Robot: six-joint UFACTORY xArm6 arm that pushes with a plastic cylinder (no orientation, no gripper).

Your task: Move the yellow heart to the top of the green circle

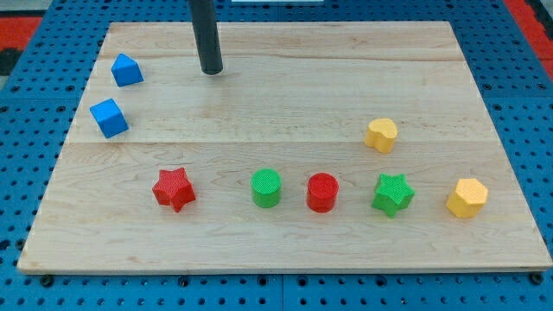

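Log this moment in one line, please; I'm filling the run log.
tip: view's top, touching no block | yellow heart: up-right of green circle, apart | push: not started

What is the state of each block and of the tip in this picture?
yellow heart: untouched, above and right of the red circle
green circle: flat, untouched
green star: flat, untouched
red star: flat, untouched
my tip: near the view's top, touching nothing

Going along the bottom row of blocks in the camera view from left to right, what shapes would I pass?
Red star block → green circle block → red circle block → green star block → yellow hexagon block.
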